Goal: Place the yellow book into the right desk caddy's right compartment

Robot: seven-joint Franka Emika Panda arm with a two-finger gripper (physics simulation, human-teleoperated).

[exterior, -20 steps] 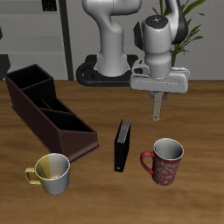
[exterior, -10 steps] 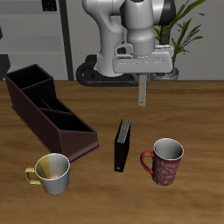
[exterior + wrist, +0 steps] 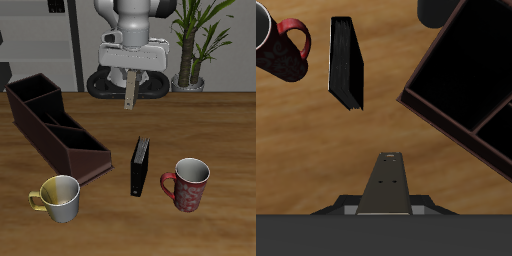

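My gripper (image 3: 130, 77) is shut on the yellow book (image 3: 130, 94), a thin tan slab that hangs upright below the fingers, high above the table's back part. In the wrist view the book (image 3: 386, 184) shows edge-on straight below the camera. The right desk caddy (image 3: 46, 141) is a long dark brown partitioned tray lying diagonally on the table, nearer the front than the gripper and off to one side of it. Its open sections also show in the wrist view (image 3: 446, 128). The book is above bare wood, not over the caddy.
A black book (image 3: 140, 166) stands on edge mid-table, also in the wrist view (image 3: 346, 62). A red mug (image 3: 188, 184) stands beside it, also in the wrist view (image 3: 281, 50). A yellow-white mug (image 3: 60, 197) sits by the caddy's near end. A potted plant (image 3: 195, 40) stands behind.
The gripper has carried the yellow book across the table towards the caddy's side, and a little higher and farther back. Nothing on the table moved.
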